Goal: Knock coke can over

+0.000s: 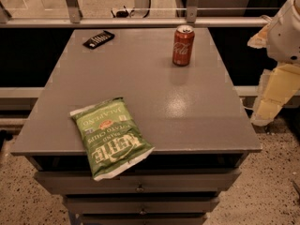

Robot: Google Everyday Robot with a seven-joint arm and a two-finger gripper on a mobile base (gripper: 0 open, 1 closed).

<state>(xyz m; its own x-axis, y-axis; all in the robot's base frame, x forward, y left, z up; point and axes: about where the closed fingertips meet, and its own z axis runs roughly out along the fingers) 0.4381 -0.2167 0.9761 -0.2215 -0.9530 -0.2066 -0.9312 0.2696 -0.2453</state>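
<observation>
— Where's everything?
— The table (140, 78) lies left of the claw (268, 104), which hangs beside its right edge. The claw is wide open.
— And on it?
— Bag (112, 137) far left, nearer the front. Can (183, 46) upright, left and farther back, well apart. Snack bar farthest left.
</observation>
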